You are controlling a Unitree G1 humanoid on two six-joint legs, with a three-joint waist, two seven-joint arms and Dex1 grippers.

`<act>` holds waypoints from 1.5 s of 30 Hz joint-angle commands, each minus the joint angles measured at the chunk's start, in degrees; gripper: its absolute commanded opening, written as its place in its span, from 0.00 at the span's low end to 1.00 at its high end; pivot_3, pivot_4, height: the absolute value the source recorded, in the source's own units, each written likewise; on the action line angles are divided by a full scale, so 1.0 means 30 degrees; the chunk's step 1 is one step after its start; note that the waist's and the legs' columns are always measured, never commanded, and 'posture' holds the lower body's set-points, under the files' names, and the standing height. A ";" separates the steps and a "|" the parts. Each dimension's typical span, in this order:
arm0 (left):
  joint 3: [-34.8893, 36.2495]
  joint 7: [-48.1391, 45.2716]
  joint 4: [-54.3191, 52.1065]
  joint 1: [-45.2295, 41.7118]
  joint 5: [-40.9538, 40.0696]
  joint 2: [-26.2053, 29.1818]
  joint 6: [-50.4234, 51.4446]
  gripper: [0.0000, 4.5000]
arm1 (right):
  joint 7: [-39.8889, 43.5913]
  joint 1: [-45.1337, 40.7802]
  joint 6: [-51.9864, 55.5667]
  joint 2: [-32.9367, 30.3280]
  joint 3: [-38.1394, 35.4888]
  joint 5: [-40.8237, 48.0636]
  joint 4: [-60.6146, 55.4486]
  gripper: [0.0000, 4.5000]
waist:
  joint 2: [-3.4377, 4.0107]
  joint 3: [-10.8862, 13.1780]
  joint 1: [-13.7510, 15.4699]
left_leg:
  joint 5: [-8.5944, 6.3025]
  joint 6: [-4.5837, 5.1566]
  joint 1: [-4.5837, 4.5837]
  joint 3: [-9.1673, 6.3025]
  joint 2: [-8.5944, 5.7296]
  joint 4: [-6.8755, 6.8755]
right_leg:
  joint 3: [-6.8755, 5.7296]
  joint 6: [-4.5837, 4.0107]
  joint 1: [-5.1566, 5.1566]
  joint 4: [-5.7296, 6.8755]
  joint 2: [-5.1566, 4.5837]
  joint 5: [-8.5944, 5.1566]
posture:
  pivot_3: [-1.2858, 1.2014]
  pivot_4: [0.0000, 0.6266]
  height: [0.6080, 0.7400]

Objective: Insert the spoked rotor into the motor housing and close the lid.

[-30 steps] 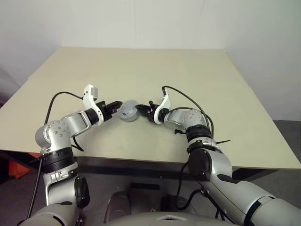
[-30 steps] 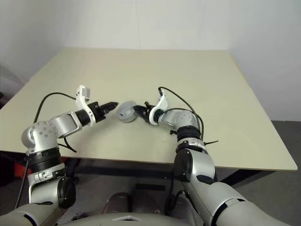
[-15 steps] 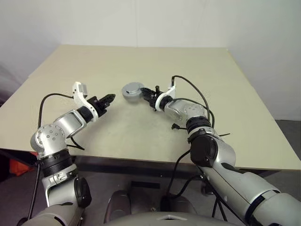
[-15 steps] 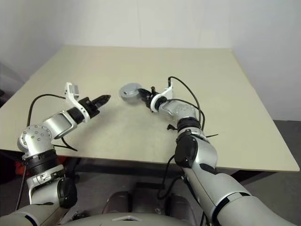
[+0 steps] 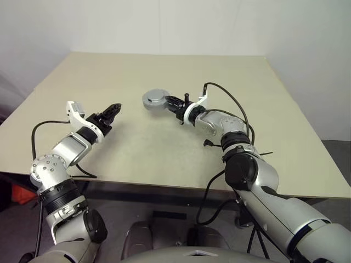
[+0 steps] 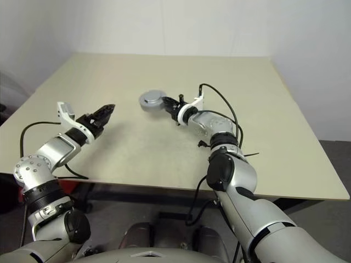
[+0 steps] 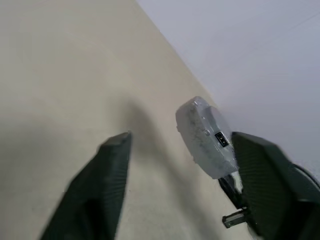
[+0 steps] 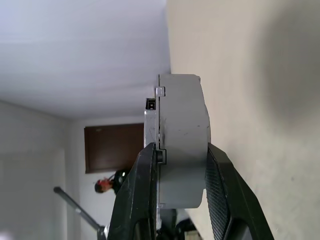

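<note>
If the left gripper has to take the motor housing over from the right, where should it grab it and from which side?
Grip the free rim of the motor housing, the half opposite the right gripper, coming in level from the robot's left. The housing is held above the table as a flat round puck, clamped across its thickness, so its far edge is exposed. The left gripper is open and apart from it.

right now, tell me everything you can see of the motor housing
The housing is a round, shallow puck of matte silver-grey metal. In the right wrist view it shows edge-on: a thick plain body with a thinner lid closed flush on one face, small notches at the seam. The right hand grips it by the rim, one finger on each flat face, holding it above the table near its middle. The left hand stands open, apart from it. Its inside is hidden.
</note>
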 commanded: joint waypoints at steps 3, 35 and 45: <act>0.0056 0.1565 0.0682 -0.0699 -0.3956 -0.0033 0.0865 0.86 | 0.0350 -0.0762 0.1506 0.0021 0.0150 0.1218 -0.1924 0.24 | -0.0001 0.0001 0.0031 | -0.0001 0.0000 -0.0005 -0.0001 0.0002 0.0026 | 0.0003 0.0001 0.0000 0.0016 0.0000 0.0001 | 0.52 0.00 1.00; -0.3119 0.0505 0.3152 -0.0848 -0.6683 0.1041 -0.2032 0.86 | -0.0910 0.1425 0.6276 0.1470 0.1180 0.3059 -0.6930 0.24 | -0.0006 -0.0001 0.0135 | 0.0004 -0.0018 -0.0002 -0.0007 0.0002 0.0069 | 0.0007 0.0056 0.0001 0.0054 0.0000 0.0026 | 0.52 0.00 1.00; -0.3977 -0.0250 0.4125 -0.1207 -0.6456 0.0976 -0.1897 0.86 | -0.0619 0.1391 0.6286 0.1516 0.1356 0.3170 -0.7202 0.24 | -0.0006 -0.0001 0.0153 | 0.0004 -0.0019 -0.0002 -0.0008 0.0001 0.0075 | 0.0009 0.0058 0.0002 0.0058 -0.0001 0.0027 | 0.52 0.00 1.00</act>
